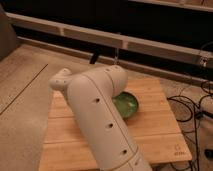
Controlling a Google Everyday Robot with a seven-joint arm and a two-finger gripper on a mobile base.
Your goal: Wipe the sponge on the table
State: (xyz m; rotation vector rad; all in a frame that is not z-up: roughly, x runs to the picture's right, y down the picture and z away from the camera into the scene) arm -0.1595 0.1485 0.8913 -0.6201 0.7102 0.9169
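Observation:
My white arm point(100, 120) fills the middle of the camera view, running from the bottom edge up over the table point(160, 135), a light tan top of wooden planks. The arm's upper end sits near the table's far edge. The gripper does not show; it lies somewhere behind the arm's bulk. The sponge is hidden too, with no blue block visible anywhere on the bare wood.
A green bowl point(129, 106) sits on the table's far middle, partly covered by the arm. Black cables point(197, 107) trail over the floor right of the table. Grey speckled floor point(25, 90) lies to the left, and a dark wall with a ledge point(100, 37) runs behind.

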